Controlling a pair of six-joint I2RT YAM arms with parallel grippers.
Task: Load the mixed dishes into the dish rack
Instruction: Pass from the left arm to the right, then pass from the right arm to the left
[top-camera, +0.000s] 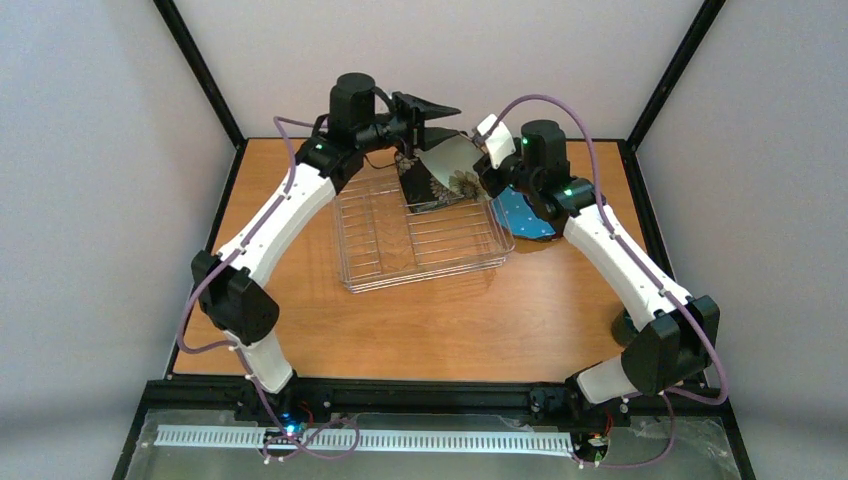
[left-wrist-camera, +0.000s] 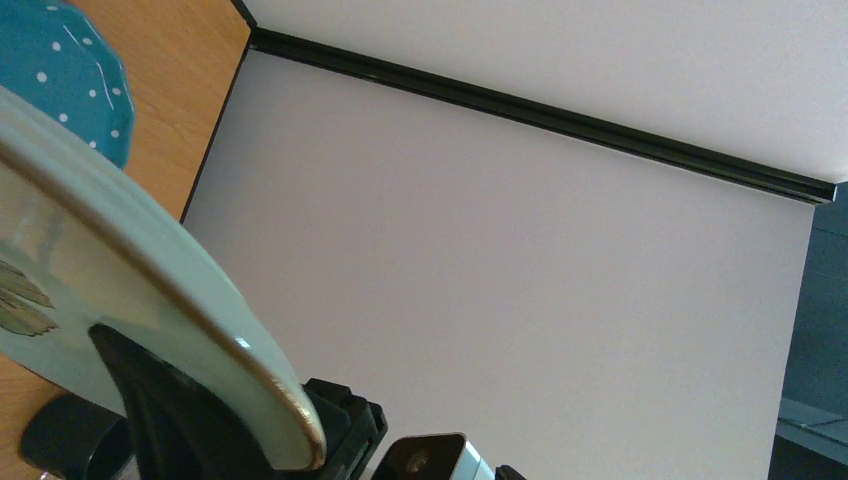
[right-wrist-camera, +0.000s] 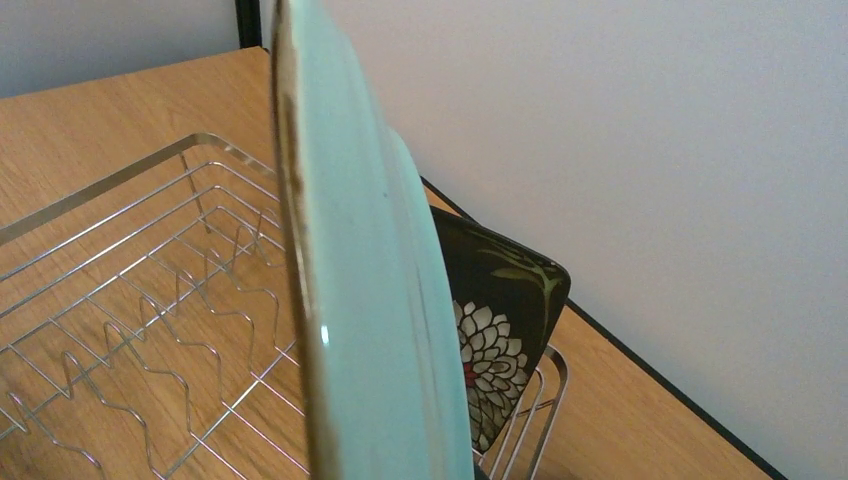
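Right gripper (top-camera: 487, 140) is clamping pale mint plate (top-camera: 450, 155) over dish rack (top-camera: 400, 250) at 1 o'clock, left gripper (top-camera: 425, 118) gaping. Black square floral plate (top-camera: 440, 188) is sitting racked; blue dotted plate (top-camera: 520, 215) pending at 3 o'clock.

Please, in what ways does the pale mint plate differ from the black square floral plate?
The pale mint plate is light with a gold rim; the black square floral plate is dark with white flowers. The black plate stands in the dish rack, while the right claw holds the mint plate. Both are nearly on edge.
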